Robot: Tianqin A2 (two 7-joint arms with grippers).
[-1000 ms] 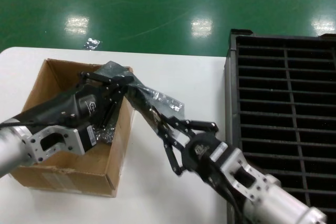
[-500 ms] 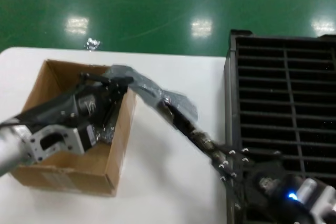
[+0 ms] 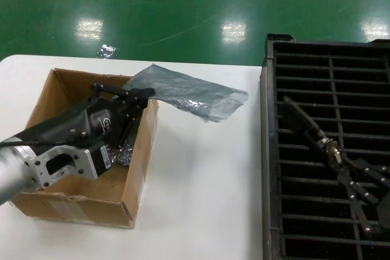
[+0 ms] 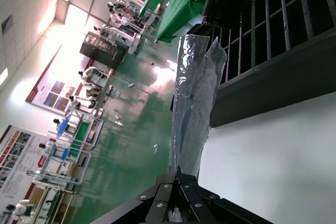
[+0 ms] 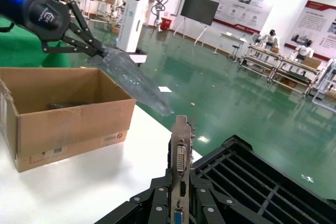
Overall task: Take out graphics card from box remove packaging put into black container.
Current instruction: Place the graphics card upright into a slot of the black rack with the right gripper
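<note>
I see one graphics card [image 3: 303,127] clamped in right gripper [image 3: 346,172], long axis toward 11 o'clock over black container [image 3: 332,77] | left gripper [image 3: 135,94] pinching one packaging [image 3: 189,94] above box [image 3: 137,175], pointing 3 o'clock

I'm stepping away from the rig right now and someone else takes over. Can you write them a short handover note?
Left pincer: shut on the empty packaging, held above the box edge.
Right pincer: shut on the graphics card, over the black container.
Done: card out of box and out of its bag.
Left: lower the card into a slot, release; drop the bag.
</note>
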